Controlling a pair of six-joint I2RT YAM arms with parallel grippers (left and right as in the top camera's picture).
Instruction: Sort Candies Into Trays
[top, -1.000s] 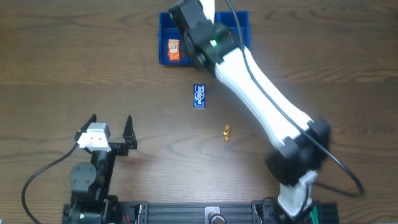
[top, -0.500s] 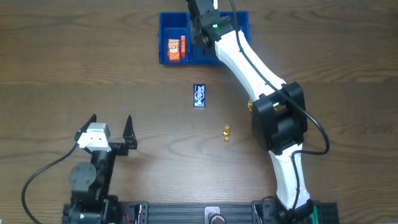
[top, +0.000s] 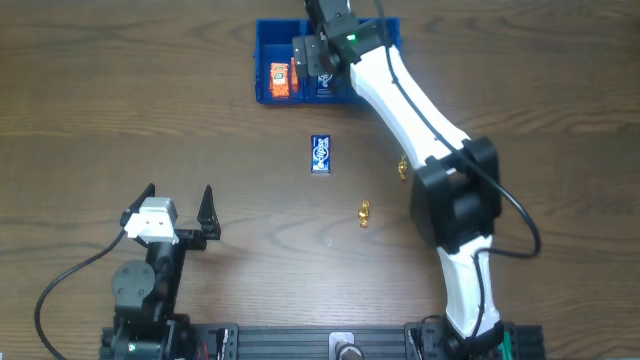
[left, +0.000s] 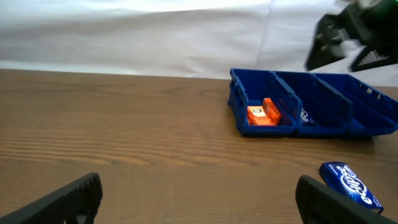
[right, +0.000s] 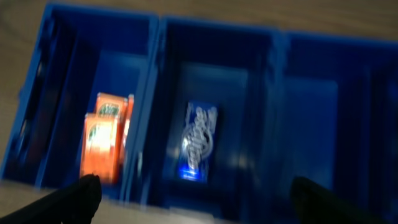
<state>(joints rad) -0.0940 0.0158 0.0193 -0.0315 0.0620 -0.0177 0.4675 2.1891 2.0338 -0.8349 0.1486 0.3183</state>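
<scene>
A blue tray with three compartments stands at the table's far middle. Three orange candies lie in its left compartment, also seen in the right wrist view and the left wrist view. One blue candy lies in the middle compartment. My right gripper hangs open above the tray, holding nothing. Another blue candy lies on the table in front of the tray, with two small gold candies nearer the right arm. My left gripper is open near its base.
The right arm stretches from the bottom right across the table to the tray. The loose blue candy lies between the left gripper and the tray. Bare wood surrounds the candies.
The right arm's gripper has come down over the tray, shifting slightly nearer. The left arm has not moved.
</scene>
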